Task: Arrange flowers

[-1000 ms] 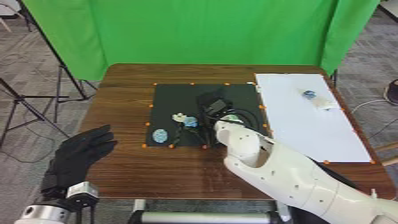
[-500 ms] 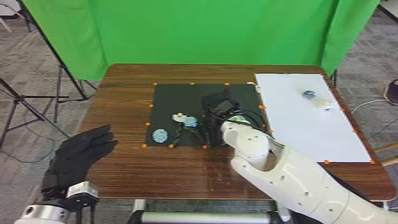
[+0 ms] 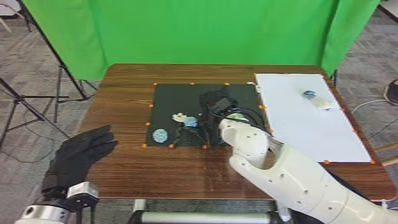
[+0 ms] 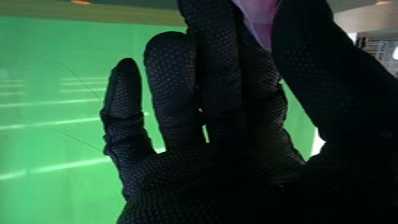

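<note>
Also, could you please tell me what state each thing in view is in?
Left hand: open
Right hand: over the black mat
White and blue flowers: lying down
Blue oval thing: lying on the mat
Black mat: flat
White sheet: flat
Pink thing: partly hidden

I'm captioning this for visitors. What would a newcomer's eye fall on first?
Probably the bright green curtain behind the table, then the white right arm from the bottom right, its right hand over the black mat. After that, small pale flowers lie on that mat, left of the hand.
</note>
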`<state>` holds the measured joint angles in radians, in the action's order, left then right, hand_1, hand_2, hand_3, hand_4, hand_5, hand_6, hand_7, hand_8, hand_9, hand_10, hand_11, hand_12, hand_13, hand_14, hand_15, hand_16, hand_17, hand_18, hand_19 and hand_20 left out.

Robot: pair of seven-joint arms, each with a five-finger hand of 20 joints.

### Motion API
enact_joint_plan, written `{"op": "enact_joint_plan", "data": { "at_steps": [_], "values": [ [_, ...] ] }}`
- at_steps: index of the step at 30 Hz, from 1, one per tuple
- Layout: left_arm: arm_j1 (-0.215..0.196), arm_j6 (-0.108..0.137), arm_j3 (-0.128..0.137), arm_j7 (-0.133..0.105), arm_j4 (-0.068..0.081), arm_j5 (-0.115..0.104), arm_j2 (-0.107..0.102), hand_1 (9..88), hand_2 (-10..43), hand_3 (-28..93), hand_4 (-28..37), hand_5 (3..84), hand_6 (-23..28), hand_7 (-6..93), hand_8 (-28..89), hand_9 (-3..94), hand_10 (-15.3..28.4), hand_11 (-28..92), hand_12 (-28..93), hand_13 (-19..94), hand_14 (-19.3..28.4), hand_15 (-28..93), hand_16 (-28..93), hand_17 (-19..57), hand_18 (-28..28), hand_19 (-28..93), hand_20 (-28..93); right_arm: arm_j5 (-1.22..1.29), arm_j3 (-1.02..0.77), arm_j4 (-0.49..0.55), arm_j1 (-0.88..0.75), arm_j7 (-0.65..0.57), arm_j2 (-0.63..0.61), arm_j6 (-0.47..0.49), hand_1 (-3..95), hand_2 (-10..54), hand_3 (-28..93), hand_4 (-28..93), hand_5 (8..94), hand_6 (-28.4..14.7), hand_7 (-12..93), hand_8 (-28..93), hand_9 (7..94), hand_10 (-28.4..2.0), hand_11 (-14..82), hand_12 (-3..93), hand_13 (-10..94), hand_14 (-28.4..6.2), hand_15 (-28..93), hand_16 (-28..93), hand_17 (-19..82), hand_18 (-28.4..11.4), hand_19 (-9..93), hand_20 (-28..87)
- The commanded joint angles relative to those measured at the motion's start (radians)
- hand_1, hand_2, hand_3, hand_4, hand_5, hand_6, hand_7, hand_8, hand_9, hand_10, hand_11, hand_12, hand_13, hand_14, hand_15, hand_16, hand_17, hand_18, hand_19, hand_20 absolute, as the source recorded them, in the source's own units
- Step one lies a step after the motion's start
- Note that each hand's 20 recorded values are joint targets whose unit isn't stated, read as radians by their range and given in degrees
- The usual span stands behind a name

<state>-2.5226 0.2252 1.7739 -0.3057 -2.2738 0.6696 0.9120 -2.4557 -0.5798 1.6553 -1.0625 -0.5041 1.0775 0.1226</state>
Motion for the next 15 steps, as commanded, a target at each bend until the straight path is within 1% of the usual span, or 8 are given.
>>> {"op": "enact_joint_plan", "data": {
  "at_steps": [1,2,3,5,7,8,11,15],
  "values": [
    [-0.012,-0.003,0.0,0.016,-0.003,0.009,0.007,28.0,4.9,80,-16.2,45.3,13.6,17.0,-9,38.0,22.0,34,9,26,28.4,64,-15,-9.1,23.0,61,12,-0.008,-0.008,0.027,0.002,-0.002,0.006,0.043,38.8,-9.5,81,-28,69.7,-0.3,35,-3,76.7,-9.9,31.1,23.4,54,-13.6,78,24,11,-24.8,74,42],
    [-0.013,0.001,-0.001,0.012,-0.003,0.008,0.005,28.0,4.9,80,-16.2,45.3,13.6,17.0,-9,38.0,22.0,34,9,26,28.4,64,-15,-9.1,23.0,61,12,-0.008,-0.011,0.027,0.0,0.001,0.006,0.048,38.6,-9.5,81,-28,69.6,-0.3,35,-3,76.5,-10.1,31.3,23.3,54,-13.7,78,24,11,-24.9,74,42],
    [-0.011,-0.005,0.001,0.018,-0.002,0.01,0.007,28.0,4.9,80,-16.2,45.3,13.7,17.0,-10,38.0,22.0,34,9,26,28.4,64,-15,-9.1,23.0,61,12,0.002,-0.01,0.033,-0.004,-0.003,-0.001,0.048,38.4,-9.5,81,-28,69.6,-0.4,35,-3,76.1,-10.4,31.9,22.4,53,-13.9,78,24,11,-25.0,73,43],
    [-0.013,-0.007,0.006,0.022,-0.003,0.012,0.01,28.0,4.9,80,-16.2,45.3,13.7,17.0,-10,38.0,22.0,34,9,27,28.4,64,-15,-9.1,23.0,61,12,-0.001,-0.014,0.036,-0.01,-0.005,-0.001,0.069,37.4,-9.5,82,-28,69.6,-0.9,33,-2,75.2,-11.1,33.4,20.4,53,-14.2,78,23,10,-25.1,73,43],
    [-0.013,-0.005,0.006,0.023,-0.002,0.011,0.01,28.1,4.9,80,-16.2,45.3,13.6,17.0,-10,38.0,22.0,34,9,27,28.4,64,-15,-9.1,23.1,61,12,0.008,-0.018,0.038,-0.014,-0.007,-0.002,0.078,36.9,-9.5,82,-28,69.5,-0.9,33,-2,75.0,-11.5,33.6,20.0,52,-14.5,78,23,10,-25.4,73,43],
    [-0.015,-0.007,0.008,0.026,-0.004,0.011,0.012,28.1,4.9,80,-16.2,45.3,13.6,17.0,-10,38.0,22.0,34,9,27,28.4,64,-15,-9.2,23.1,61,12,0.009,-0.017,0.041,-0.015,-0.013,-0.003,0.082,36.7,-9.5,82,-28,69.2,-1.0,32,-2,74.7,-11.8,33.6,19.9,52,-14.8,78,23,10,-25.6,73,43],
    [-0.007,-0.016,0.008,0.036,0.0,0.016,0.015,28.0,4.9,80,-16.0,45.3,13.6,17.1,-10,38.0,22.0,34,9,27,28.4,64,-15,-9.1,23.1,61,12,0.009,-0.016,0.041,-0.014,-0.016,-0.004,0.093,35.6,-9.5,83,-28,68.7,-1.2,31,-3,73.8,-12.3,33.8,19.8,51,-15.0,78,23,9,-25.7,73,44],
    [-0.01,-0.01,0.005,0.029,-0.001,0.014,0.011,28.1,5.0,79,-16.0,45.3,13.6,17.1,-10,37.9,22.0,34,9,27,28.4,64,-15,-9.1,23.0,61,12,0.007,-0.012,0.047,-0.007,-0.02,-0.012,0.099,34.7,-9.5,84,-28,68.1,-1.3,30,-5,73.2,-12.8,33.9,19.6,51,-15.5,78,23,9,-25.9,72,44]
  ]
}}
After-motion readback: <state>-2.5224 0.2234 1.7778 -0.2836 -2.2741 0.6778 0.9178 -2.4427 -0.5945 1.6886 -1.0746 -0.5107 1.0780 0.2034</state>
